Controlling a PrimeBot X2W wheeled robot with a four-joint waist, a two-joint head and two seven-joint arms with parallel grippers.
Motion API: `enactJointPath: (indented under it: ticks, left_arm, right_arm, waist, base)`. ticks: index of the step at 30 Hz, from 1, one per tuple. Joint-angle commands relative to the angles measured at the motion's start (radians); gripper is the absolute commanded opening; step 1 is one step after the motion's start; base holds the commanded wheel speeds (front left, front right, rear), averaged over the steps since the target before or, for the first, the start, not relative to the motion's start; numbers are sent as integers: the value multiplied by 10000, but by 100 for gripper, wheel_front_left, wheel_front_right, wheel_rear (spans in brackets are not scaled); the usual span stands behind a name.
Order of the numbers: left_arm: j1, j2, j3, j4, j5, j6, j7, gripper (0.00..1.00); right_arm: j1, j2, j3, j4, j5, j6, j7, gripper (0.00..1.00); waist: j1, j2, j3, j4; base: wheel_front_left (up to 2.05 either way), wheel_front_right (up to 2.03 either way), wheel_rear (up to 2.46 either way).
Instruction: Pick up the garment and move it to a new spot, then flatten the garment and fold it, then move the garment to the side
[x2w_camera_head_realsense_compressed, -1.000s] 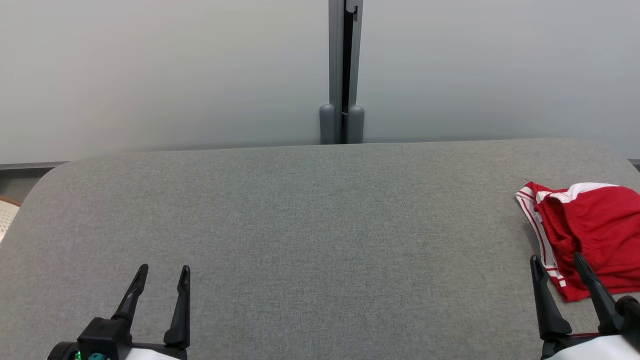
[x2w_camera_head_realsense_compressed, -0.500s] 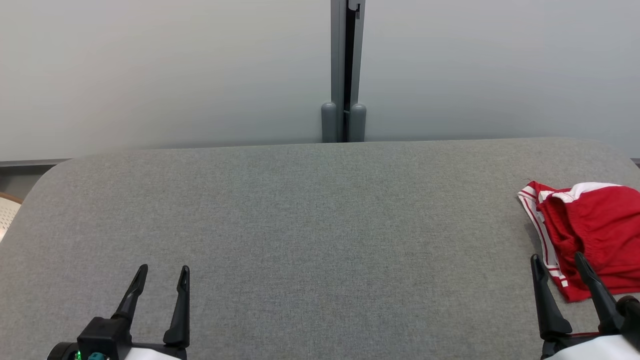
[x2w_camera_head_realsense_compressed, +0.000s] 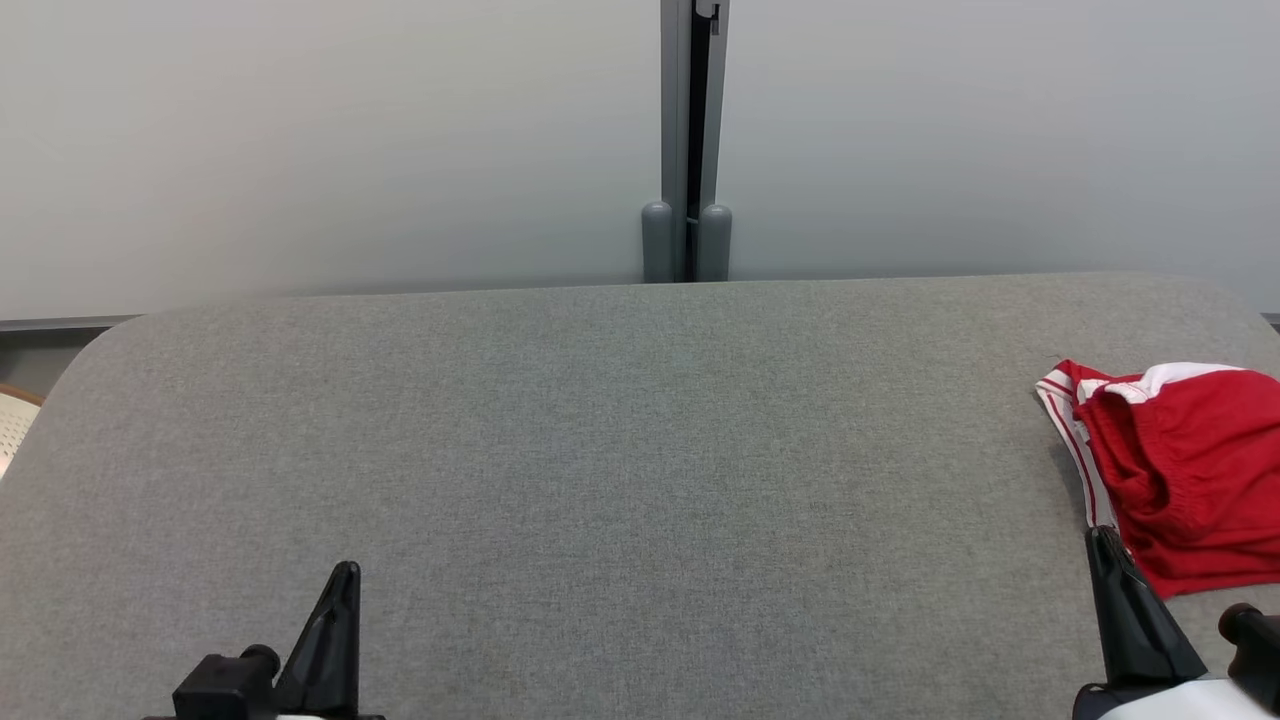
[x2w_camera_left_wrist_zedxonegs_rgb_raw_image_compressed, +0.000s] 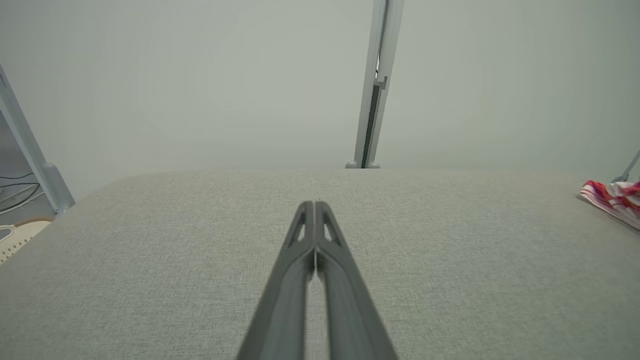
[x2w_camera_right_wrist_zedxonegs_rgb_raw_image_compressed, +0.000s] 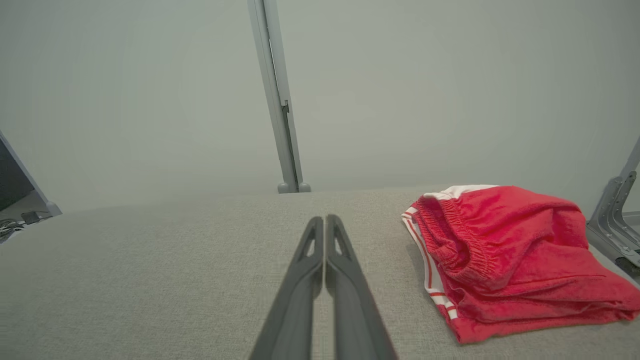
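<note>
The garment (x2w_camera_head_realsense_compressed: 1185, 470) is a pair of red shorts with white side stripes, lying bunched at the right edge of the grey fabric table (x2w_camera_head_realsense_compressed: 620, 440). It also appears in the right wrist view (x2w_camera_right_wrist_zedxonegs_rgb_raw_image_compressed: 510, 255) and, far off, in the left wrist view (x2w_camera_left_wrist_zedxonegs_rgb_raw_image_compressed: 612, 195). My right gripper (x2w_camera_head_realsense_compressed: 1102, 540) is shut with nothing in it, just left of the shorts' near corner and apart from them; the right wrist view shows the tips (x2w_camera_right_wrist_zedxonegs_rgb_raw_image_compressed: 324, 219) pressed together. My left gripper (x2w_camera_head_realsense_compressed: 345, 572) is low at the near left, far from the shorts, and is also shut on nothing (x2w_camera_left_wrist_zedxonegs_rgb_raw_image_compressed: 315, 204).
A grey post (x2w_camera_head_realsense_compressed: 686, 140) stands behind the table's far edge against pale wall panels. A cream perforated object (x2w_camera_head_realsense_compressed: 12, 425) pokes in past the table's left edge. A metal bracket (x2w_camera_right_wrist_zedxonegs_rgb_raw_image_compressed: 617, 225) stands beyond the shorts on the right.
Both grippers went from open to shut and sank toward the bottom edge of the head view. The shorts have not moved.
</note>
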Motion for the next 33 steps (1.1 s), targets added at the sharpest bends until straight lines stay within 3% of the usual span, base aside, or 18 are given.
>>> enactJointPath:
  ticks: [1, 33]
  left_arm:
    - [-222, 32, 195, -111, -500, -114, 81, 0]
    - [-1050, -615, 1389, 594, -5073, -1088, 1195, 0]
  right_arm:
    - [-154, -47, -24, -27, 573, -1, -16, 0]
    - [-1278, -85, -152, 1428, 5838, -5, 69, 0]
  waist:
    - [0, 0, 8, -5]
    - [0, 0, 133, -95]
  base:
    - [0, 0, 0]
    - [0, 0, 0]
